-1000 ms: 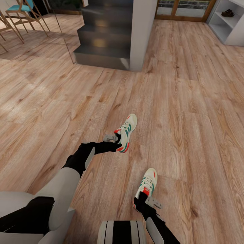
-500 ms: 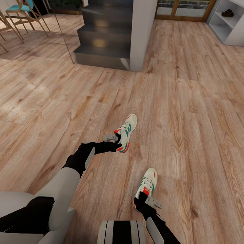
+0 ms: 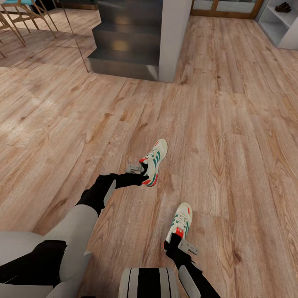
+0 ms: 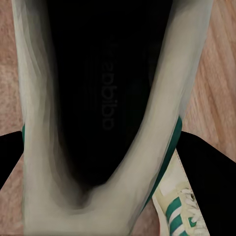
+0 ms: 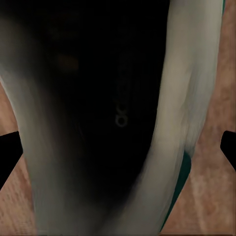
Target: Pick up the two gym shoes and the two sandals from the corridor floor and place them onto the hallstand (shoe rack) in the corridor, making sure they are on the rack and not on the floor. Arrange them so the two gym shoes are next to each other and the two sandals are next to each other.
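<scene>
Camera tilted down since earlier, shoes unmoved; one gym shoe is held clamped by left gripper, the other is on the floor between right gripper's open fingers; closing right gripper on it before carrying to hallstand at one o'clock is called for.

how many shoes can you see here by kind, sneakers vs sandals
gym shoes: 2, one held by the left gripper at, one on the floor between the right gripper's open fingers at
sandals: 1 dark pair-like shape on the hallstand at, too small to split
total: 3
</scene>
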{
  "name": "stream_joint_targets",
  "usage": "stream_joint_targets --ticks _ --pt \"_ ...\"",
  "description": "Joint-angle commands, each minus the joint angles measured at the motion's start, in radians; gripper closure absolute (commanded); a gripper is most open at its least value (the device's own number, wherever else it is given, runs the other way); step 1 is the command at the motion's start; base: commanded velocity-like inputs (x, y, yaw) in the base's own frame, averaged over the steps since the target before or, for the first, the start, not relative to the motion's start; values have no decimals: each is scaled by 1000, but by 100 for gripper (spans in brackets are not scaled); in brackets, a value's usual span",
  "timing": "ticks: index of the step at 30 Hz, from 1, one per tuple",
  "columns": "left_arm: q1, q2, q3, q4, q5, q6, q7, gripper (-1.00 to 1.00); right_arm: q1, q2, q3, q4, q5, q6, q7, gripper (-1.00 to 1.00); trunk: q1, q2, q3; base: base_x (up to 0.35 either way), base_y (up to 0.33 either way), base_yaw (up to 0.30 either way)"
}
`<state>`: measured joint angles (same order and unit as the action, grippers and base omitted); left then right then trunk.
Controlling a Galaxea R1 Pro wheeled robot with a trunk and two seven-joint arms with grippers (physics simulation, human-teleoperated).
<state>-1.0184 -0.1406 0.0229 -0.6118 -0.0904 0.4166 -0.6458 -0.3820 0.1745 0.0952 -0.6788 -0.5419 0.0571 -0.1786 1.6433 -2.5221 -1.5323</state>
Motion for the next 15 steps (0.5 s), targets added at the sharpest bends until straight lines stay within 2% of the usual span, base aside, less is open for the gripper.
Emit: stream_joint_targets --ticks 1,2,3,15 --pt "0 -1 3 -2 -9 4 -6 100 0 0 2 -2 -4 5 -7 -100 0 0 -1 0 0 0" --pt "0 -1 3 -2 -9 4 -6 100 0 0 2 -2 -5 5 -7 -100 0 0 -1 0 0 0" --pt "0 -1 3 -2 -9 4 -6 100 0 0 2 -2 -4 5 -7 100 0 0 -1 0 0 0" --pt "0 -1 3 -2 -11 4 -6 100 0 0 0 -2 -6 6 -7 100 0 0 -1 0 0 0"
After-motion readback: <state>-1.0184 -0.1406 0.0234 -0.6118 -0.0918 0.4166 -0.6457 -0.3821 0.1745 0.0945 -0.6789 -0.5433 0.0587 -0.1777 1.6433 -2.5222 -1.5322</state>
